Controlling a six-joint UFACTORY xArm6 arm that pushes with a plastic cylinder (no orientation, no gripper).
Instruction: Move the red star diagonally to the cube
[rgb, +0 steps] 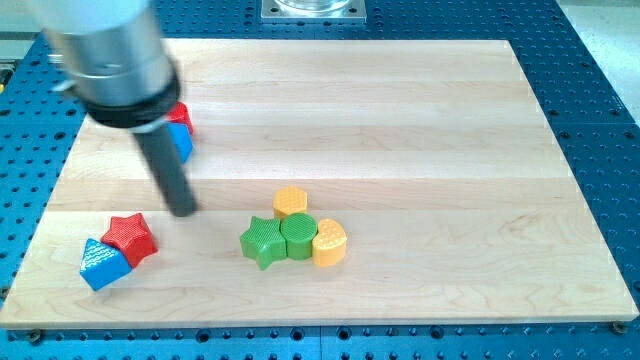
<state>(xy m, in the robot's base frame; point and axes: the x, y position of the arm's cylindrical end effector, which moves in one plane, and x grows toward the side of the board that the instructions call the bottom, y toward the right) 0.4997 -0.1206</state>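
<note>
The red star lies near the view's lower left, touching a blue triangular block at its lower left. My tip is on the board just up and to the right of the red star, a small gap away from it. A second blue block with a red block above it sits at the upper left, partly hidden behind my rod.
A cluster stands at the view's bottom centre: a green star, a green round block, a yellow heart-like block and a yellow hexagon. The wooden board ends close below the blue triangular block.
</note>
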